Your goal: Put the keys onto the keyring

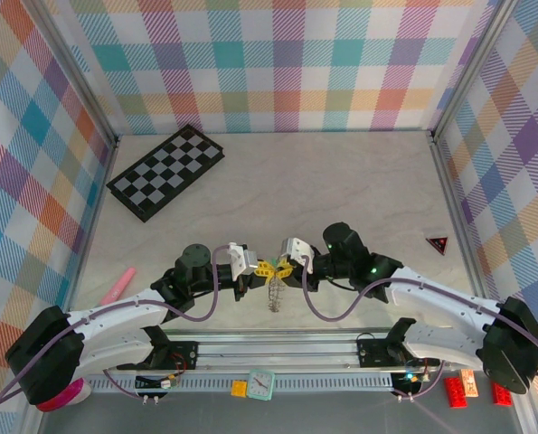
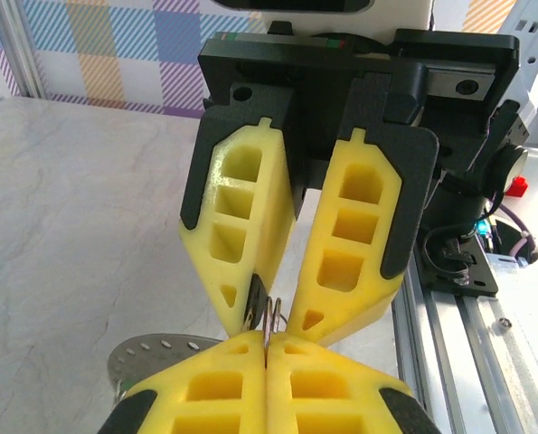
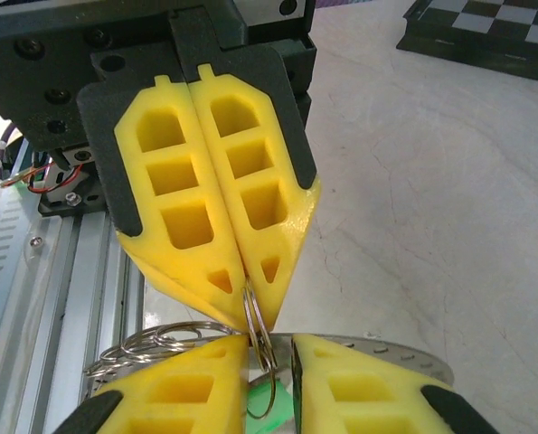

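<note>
As we read the scene from the left, the left gripper (image 1: 263, 268) points toward three o'clock, closed tight on the wire of the large grey metal keyring (image 1: 275, 294), which dangles at six o'clock from its tips. The right gripper (image 1: 286, 268) faces nine o'clock, its jaws slightly apart around a small silver key with a mint-green head (image 3: 267, 398). We cannot tell whether it grips the key.

A checkerboard (image 1: 166, 170) lies far left; pink stick (image 1: 117, 286), red triangle (image 1: 438, 244), small clock (image 1: 260, 384) nearer.
</note>
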Controlling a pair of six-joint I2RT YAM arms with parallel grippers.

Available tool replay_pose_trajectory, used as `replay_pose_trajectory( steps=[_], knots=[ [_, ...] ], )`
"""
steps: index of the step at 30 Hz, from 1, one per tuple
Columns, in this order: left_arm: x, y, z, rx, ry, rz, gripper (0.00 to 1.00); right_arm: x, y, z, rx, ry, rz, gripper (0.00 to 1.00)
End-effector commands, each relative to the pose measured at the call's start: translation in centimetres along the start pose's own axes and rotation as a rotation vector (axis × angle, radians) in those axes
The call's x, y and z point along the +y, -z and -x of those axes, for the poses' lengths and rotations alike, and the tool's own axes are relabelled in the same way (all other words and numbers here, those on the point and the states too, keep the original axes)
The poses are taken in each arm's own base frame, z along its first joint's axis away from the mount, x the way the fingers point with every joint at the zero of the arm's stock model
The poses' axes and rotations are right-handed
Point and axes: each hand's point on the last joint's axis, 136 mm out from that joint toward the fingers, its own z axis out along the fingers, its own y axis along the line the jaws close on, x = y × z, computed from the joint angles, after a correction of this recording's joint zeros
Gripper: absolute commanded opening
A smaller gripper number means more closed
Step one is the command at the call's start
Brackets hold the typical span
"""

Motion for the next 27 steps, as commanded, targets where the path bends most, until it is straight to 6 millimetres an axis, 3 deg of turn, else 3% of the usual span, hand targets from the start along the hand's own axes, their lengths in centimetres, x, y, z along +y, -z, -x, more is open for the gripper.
replay_pose_trajectory(
  steps=[1,5,6,10,16,21,27],
  knots=[
    [-1.1,0.1,2.2,-0.077,-0.055,-0.056,0.00,0.3,0.8,2.0,-0.068,0.067,0.000,0.16],
    [-1.0,-0.1,2.1,-0.065,-0.045,-0.054,0.00,0.9,0.9,2.0,-0.061,0.083,0.033,0.00],
    [-0.9,-0.1,2.0,-0.061,-0.043,-0.050,0.00,1.0,0.9,1.9,-0.053,0.084,0.039,0.00],
    [-0.2,0.0,1.5,-0.006,-0.038,-0.007,0.27,0.8,0.8,1.0,0.026,0.104,0.039,0.00],
    [0.4,0.3,-0.6,0.190,-0.066,0.022,0.30,0.5,0.9,0.1,0.196,0.145,0.084,0.00],
    [0.3,-0.2,-1.0,0.244,-0.080,-0.003,0.23,0.7,0.7,1.1,0.220,0.157,0.129,0.00],
    [-0.3,-0.5,-0.7,0.243,-0.098,-0.046,0.00,1.4,0.7,2.8,0.164,0.155,0.171,0.00]
  ],
)
